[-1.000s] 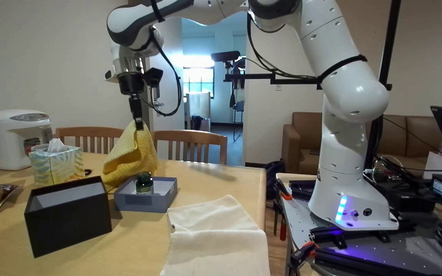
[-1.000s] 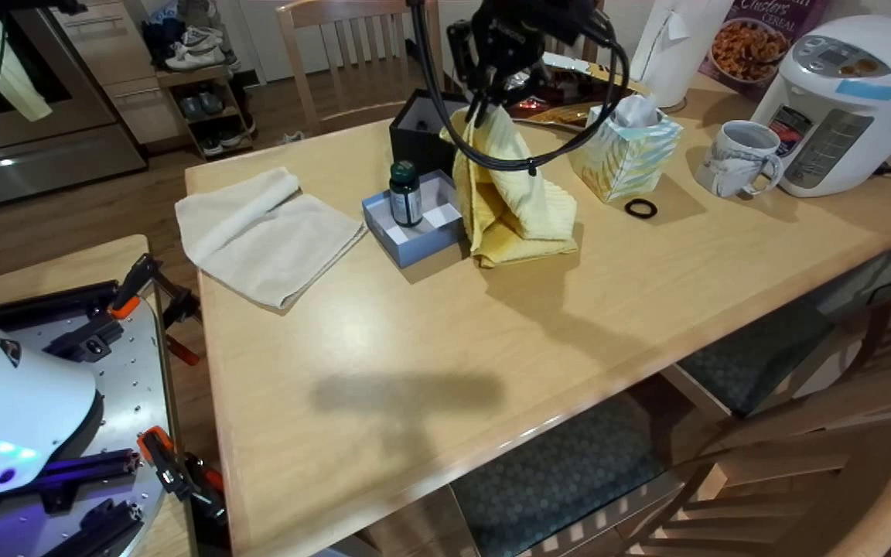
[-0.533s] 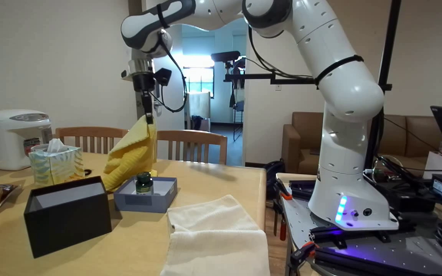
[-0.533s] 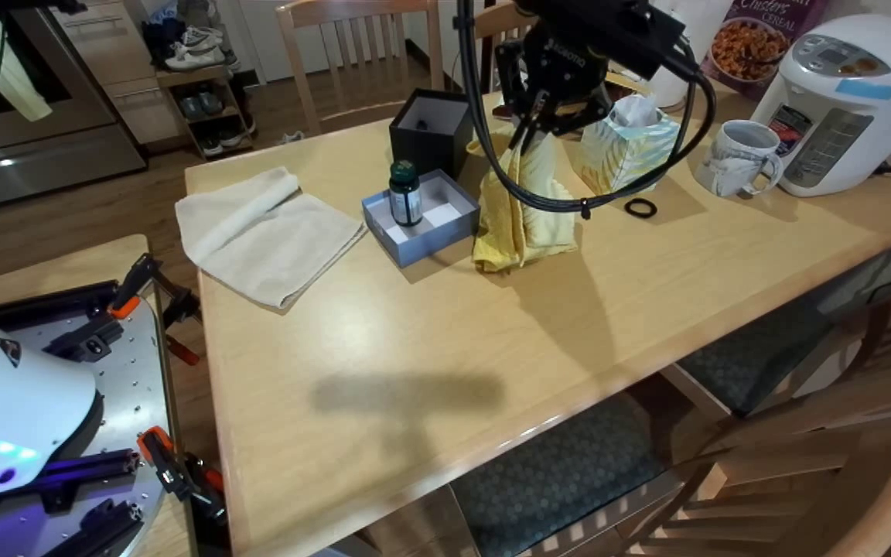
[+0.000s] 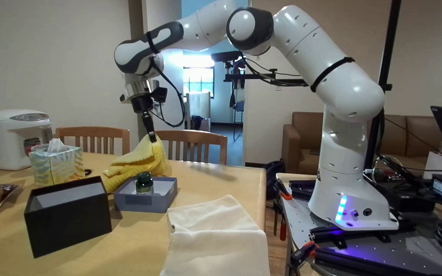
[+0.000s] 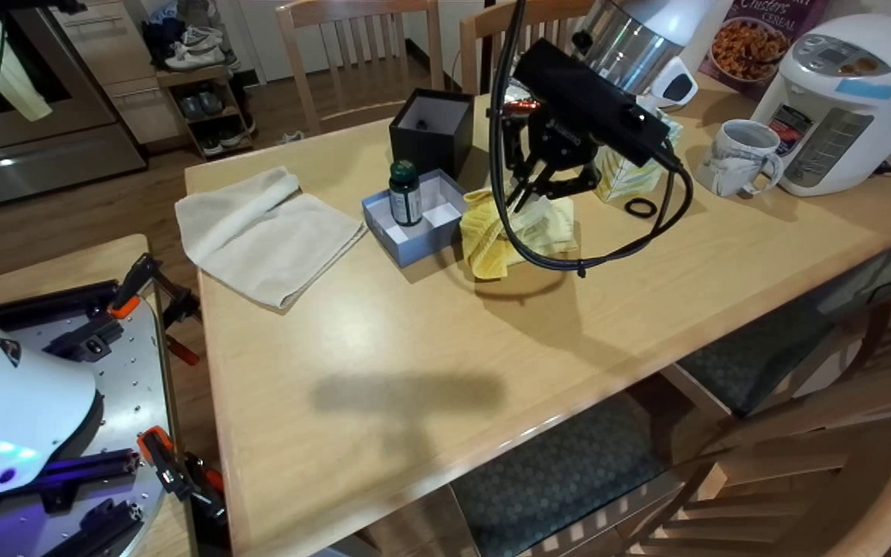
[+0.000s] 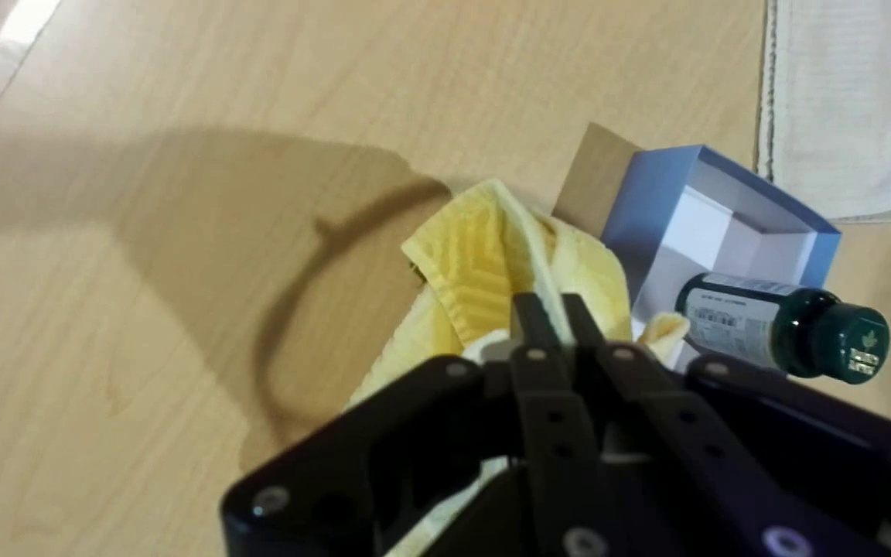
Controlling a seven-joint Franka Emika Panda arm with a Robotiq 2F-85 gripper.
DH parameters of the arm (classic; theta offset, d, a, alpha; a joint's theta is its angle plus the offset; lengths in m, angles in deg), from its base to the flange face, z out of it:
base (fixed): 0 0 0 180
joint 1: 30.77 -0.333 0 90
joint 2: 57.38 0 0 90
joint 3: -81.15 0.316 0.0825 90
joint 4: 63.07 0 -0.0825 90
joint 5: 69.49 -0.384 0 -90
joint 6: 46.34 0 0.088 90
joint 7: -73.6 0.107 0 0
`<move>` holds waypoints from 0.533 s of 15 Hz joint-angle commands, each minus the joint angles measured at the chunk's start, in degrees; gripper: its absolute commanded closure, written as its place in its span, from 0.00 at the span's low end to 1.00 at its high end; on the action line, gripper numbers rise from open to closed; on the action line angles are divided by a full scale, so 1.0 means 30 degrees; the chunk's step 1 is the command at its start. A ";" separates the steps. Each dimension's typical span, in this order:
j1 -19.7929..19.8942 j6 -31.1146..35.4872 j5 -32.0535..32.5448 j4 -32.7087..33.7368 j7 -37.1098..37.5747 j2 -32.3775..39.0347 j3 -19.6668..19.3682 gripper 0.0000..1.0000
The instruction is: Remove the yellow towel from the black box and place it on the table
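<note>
The yellow towel [image 5: 138, 163] is on the table [image 5: 209, 178] behind the blue box, outside the black box [image 5: 71, 224]. Its lower part lies bunched on the tabletop and one part is raised to my gripper [image 5: 152, 138]. In the wrist view, my gripper [image 7: 555, 309] is shut on a thin fold of the towel [image 7: 484, 255]. In an exterior view, the gripper [image 6: 521, 195] and cable partly cover the towel [image 6: 492, 247]. The black box [image 6: 445, 147] stands open at the top; a small dark spot shows inside it.
A blue box [image 6: 436, 238] holding a green bottle [image 6: 405, 197] stands right beside the towel. A beige cloth [image 6: 275, 240] lies near the table's end. A tissue box [image 5: 58, 165], black ring [image 6: 640, 208], mug [image 6: 735, 158] and water boiler [image 6: 840, 100] stand farther along.
My gripper rose slightly and moved toward the robot base, then came down and tilted, still holding the towel. The towel has sunk into a lower heap on the table.
</note>
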 commanded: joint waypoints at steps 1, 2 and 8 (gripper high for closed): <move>-0.0146 -0.1559 0.1242 0.2588 0.0944 0.1735 -0.0185 0.95; -0.0235 -0.1865 0.1597 0.3037 0.1202 0.2066 -0.0263 0.95; -0.1518 -0.3740 0.3348 0.5742 0.0121 0.4057 0.0405 0.95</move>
